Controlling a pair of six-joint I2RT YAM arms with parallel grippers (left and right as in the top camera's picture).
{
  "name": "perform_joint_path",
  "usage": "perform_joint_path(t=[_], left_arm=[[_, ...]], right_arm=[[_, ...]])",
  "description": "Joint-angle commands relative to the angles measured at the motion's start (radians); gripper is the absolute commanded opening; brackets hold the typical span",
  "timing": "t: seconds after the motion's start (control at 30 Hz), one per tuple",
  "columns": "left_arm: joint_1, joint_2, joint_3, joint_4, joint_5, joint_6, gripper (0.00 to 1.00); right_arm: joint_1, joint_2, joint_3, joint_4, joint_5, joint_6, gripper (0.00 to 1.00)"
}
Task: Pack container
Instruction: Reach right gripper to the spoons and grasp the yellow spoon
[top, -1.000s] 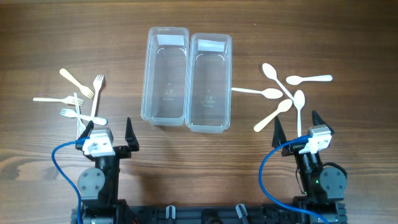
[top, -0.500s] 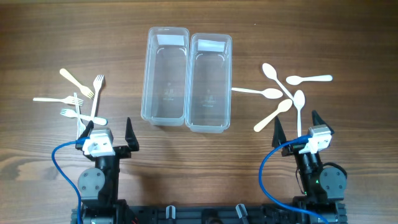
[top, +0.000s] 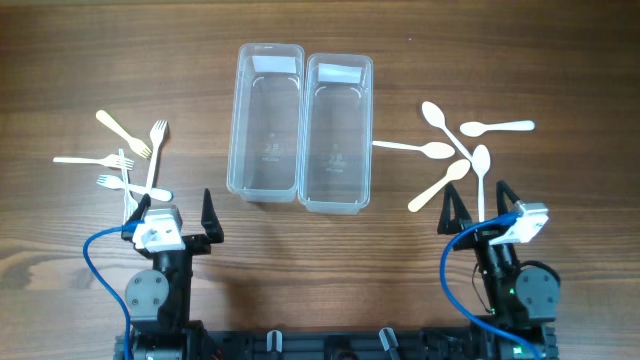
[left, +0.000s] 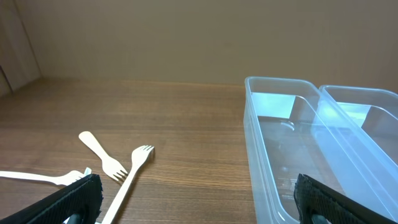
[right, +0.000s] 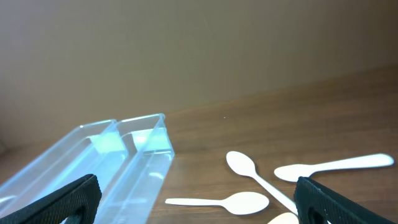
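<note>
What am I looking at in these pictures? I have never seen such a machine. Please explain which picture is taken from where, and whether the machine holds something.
These are two small robot arms at a wooden table. The overhead picture looks straight down, and the arms sit at its bottom edge. Each arm ends in a two-finger claw: the left claw and the right claw. The other two pictures come from a camera on each wrist, so the dark shapes in their lower corners are that claw's own fingers. In the middle of the table stand two clear plastic containers, side by side, both empty. Pale forks lie near the left arm and pale spoons near the right arm. Both claws are open and hold nothing.
</note>
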Motion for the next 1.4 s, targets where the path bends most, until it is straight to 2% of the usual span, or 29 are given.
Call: perform_joint_path(t=[0.0, 0.13, 0.17, 0.3, 0.37, 0.6, 0.67, 0.7, 0.8, 0.9, 1.17, 1.27, 1.37], left_arm=[[-0.006, -0.002, -0.01, 0.006, 0.012, 0.016, 1.0], [-0.006, -0.002, -0.01, 0.006, 0.012, 0.016, 1.0], [-0.006, -0.002, -0.01, 0.006, 0.012, 0.016, 1.0], [-0.006, -0.002, -0.01, 0.006, 0.012, 0.016, 1.0], [-0.006, -0.002, -0.01, 0.006, 0.012, 0.016, 1.0], [-0.006, -0.002, -0.01, 0.006, 0.012, 0.016, 1.0], [-0.006, -0.002, -0.01, 0.006, 0.012, 0.016, 1.0], [-0.006, -0.002, -0.01, 0.006, 0.012, 0.016, 1.0], [-0.006, -0.002, -0.01, 0.006, 0.012, 0.016, 1.0], [-0.006, -0.002, -0.01, 0.006, 0.012, 0.016, 1.0], [-0.006, -0.002, -0.01, 0.006, 0.012, 0.016, 1.0], [-0.006, -0.002, -0.01, 0.006, 0.012, 0.016, 1.0], [-0.006, -0.002, -0.01, 0.006, 0.012, 0.016, 1.0]], right_arm=[[0.005, 0.1, 0.179, 0.009, 0.05, 0.058, 1.0], [0.005, 0.347, 0.396, -0.023, 0.036, 0.057, 1.0], [0.005, 0.495, 0.527, -0.107, 0.034, 0.053, 1.0], [0.005, 0.888, 0.886, -0.448, -0.01, -0.03, 1.0], [0.005, 1.046, 1.005, -0.588, -0.038, -0.027, 1.0], [0.005, 1.458, 1.032, -0.626, -0.119, 0.103, 1.0], [0.005, 1.563, 1.032, -0.644, -0.119, 0.161, 0.8], [0.006, 1.609, 1.032, -0.646, -0.118, 0.203, 0.65], [0.008, 1.667, 1.028, -0.649, -0.097, 0.32, 0.48], [0.025, 1.67, 1.021, -0.668, 0.009, 0.421, 0.48], [0.064, 1.67, 1.017, -0.744, 0.14, 0.46, 0.5], [0.064, 1.67, 0.961, -0.712, 0.161, 0.479, 0.51], [0.064, 1.67, 0.886, -0.608, 0.157, 0.477, 0.51]])
